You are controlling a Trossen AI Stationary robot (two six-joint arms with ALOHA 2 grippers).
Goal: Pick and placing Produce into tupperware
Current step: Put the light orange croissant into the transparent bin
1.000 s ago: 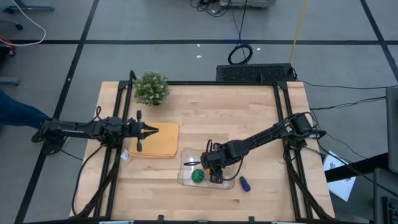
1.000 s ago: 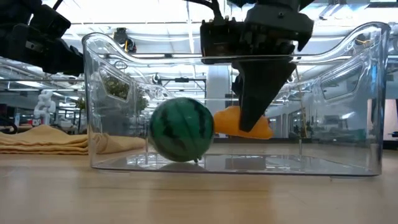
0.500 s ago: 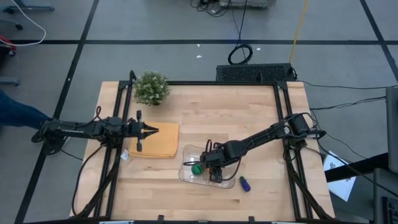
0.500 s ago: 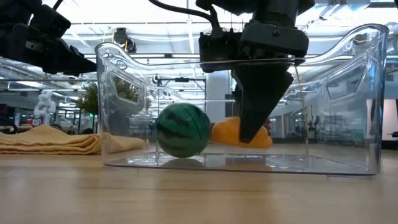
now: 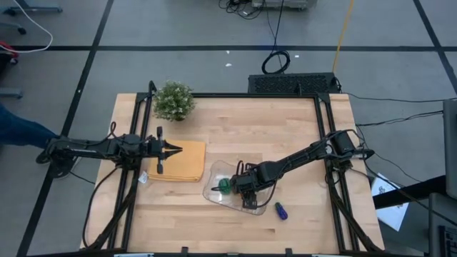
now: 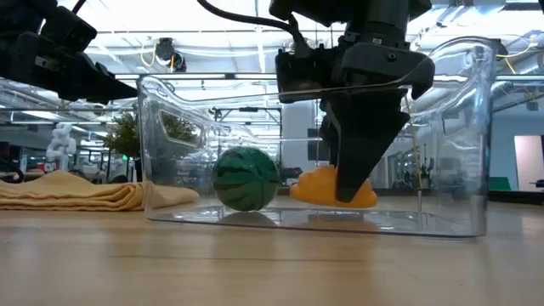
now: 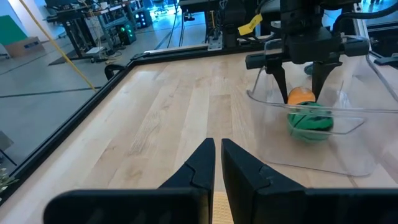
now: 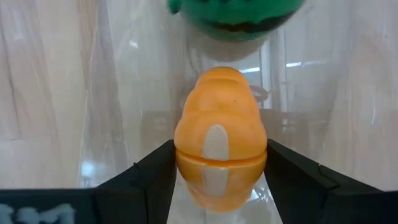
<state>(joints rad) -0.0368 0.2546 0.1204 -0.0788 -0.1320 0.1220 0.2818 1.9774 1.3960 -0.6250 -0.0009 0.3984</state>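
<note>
Clear plastic walls of the tupperware point(image 6: 459, 204) enclose two pieces of produce — the green striped ball point(image 6: 246, 178) and, just beside it, the orange oval point(image 8: 220, 143). The right claw point(image 6: 355, 194) reaches down inside the tupperware, its fingers point(image 8: 149, 171) set on either side of the orange oval, which rests on the tupperware floor. The blue-purple piece point(image 5: 281, 210) lies on the counter point(image 5: 271, 135) just outside the tupperware, on the side away from the tan pad point(image 5: 180, 161). The left claw point(image 5: 176, 149) hovers over that pad, well apart from the tupperware — its fingers point(image 7: 202, 165) pressed together, empty.
</note>
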